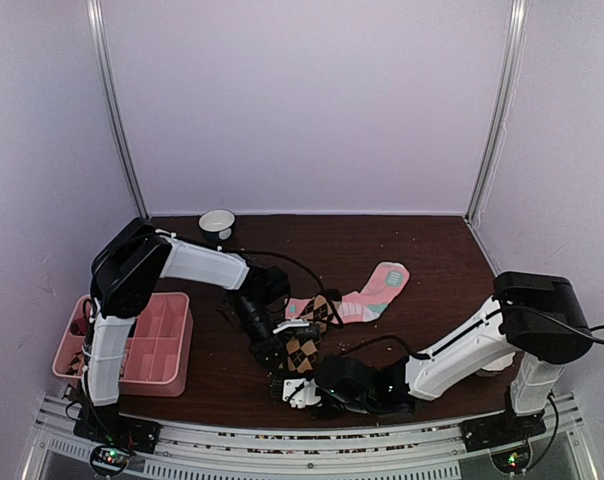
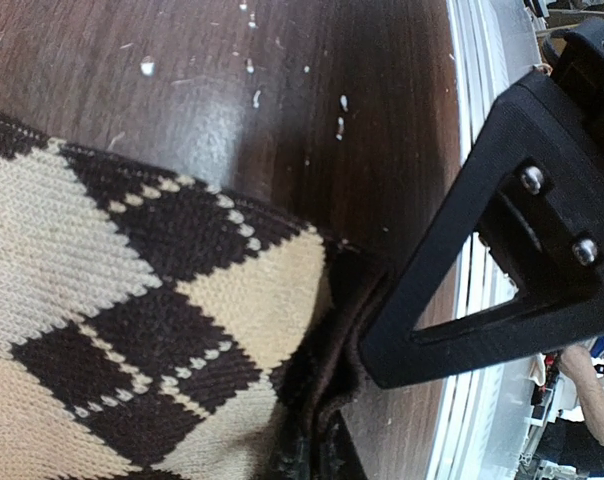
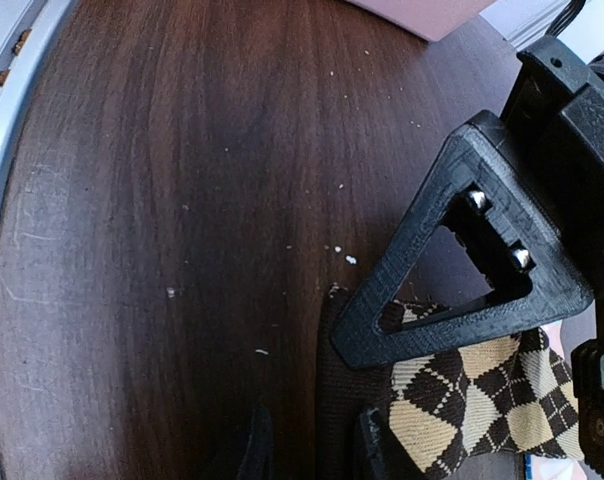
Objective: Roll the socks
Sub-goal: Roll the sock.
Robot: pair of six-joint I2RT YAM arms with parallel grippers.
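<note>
The brown-tan argyle sock (image 1: 302,352) lies at the table's front centre, and more argyle fabric (image 1: 320,308) shows just behind it. The pink sock with a mint toe (image 1: 374,292) lies behind them. My left gripper (image 1: 279,345) is shut on the argyle sock's dark cuff (image 2: 327,400), which bunches between its tips (image 2: 317,458). My right gripper (image 1: 300,388) faces it from the front. Its fingers (image 3: 310,445) straddle the same dark cuff (image 3: 342,400), narrowed but with a gap showing on the left side. The other arm's black triangular finger (image 3: 452,280) crosses the sock.
A pink divided tray (image 1: 172,340) sits at the front left beside the left arm's base. A small white cup (image 1: 217,222) stands at the back left. The metal front rail (image 2: 472,300) runs close in front of the right gripper. White crumbs dot the dark wood.
</note>
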